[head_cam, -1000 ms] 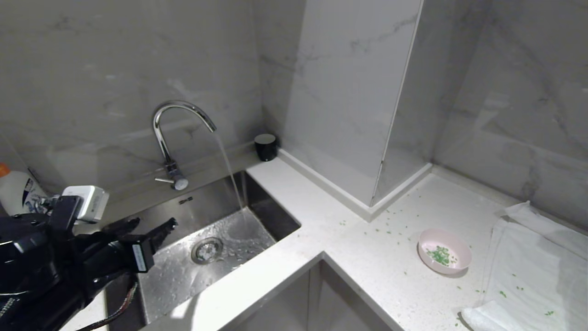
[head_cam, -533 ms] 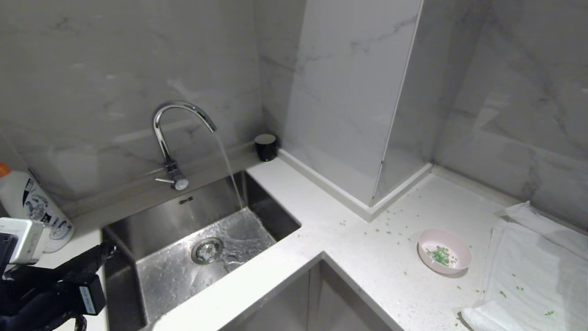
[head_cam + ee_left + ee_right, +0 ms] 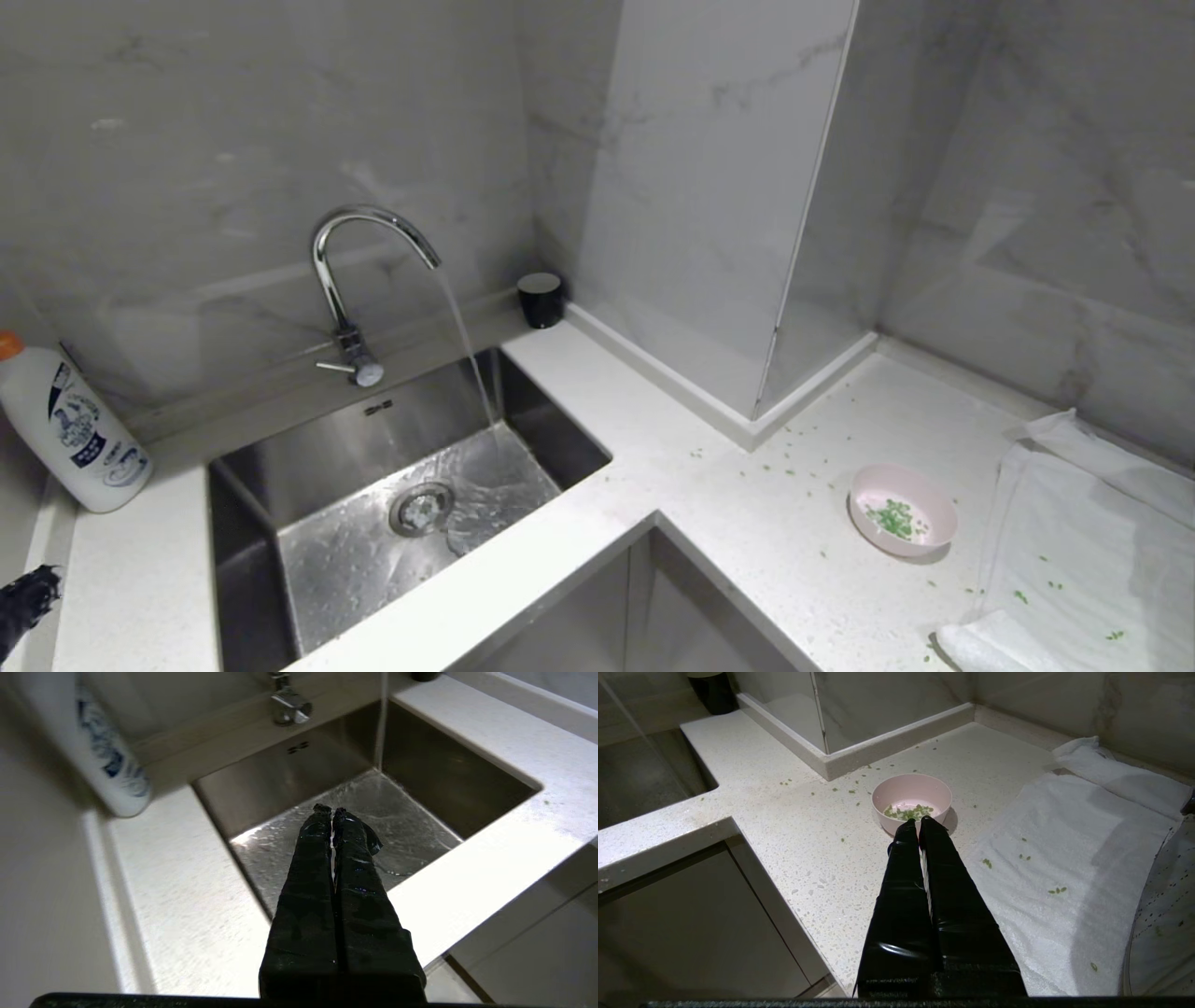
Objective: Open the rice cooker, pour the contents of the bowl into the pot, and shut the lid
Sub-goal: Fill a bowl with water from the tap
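The pale pink bowl (image 3: 903, 511) stands on the white counter at the right, next to a towel. In it lie the contents, chopped green bits (image 3: 893, 516). My right gripper (image 3: 918, 822) is shut and empty, held over the counter just short of the bowl (image 3: 911, 802) and its green bits (image 3: 908, 811). It does not show in the head view. My left gripper (image 3: 331, 810) is shut on nothing, pointing over the sink's near left corner. Only its tip (image 3: 33, 588) shows at the head view's lower left edge. The rice cooker, its pot and its lid are out of view.
Water runs from the chrome faucet (image 3: 359, 233) into the steel sink (image 3: 373, 420). A white bottle (image 3: 65, 425) stands left of the sink and a black cup (image 3: 541, 297) at the back corner. A white towel (image 3: 1083, 532) lies at the right. Green bits are scattered over counter and towel.
My left arm has pulled back from over the sink, up and to the left, until only its tip is in the head view. Its fingers have shut.
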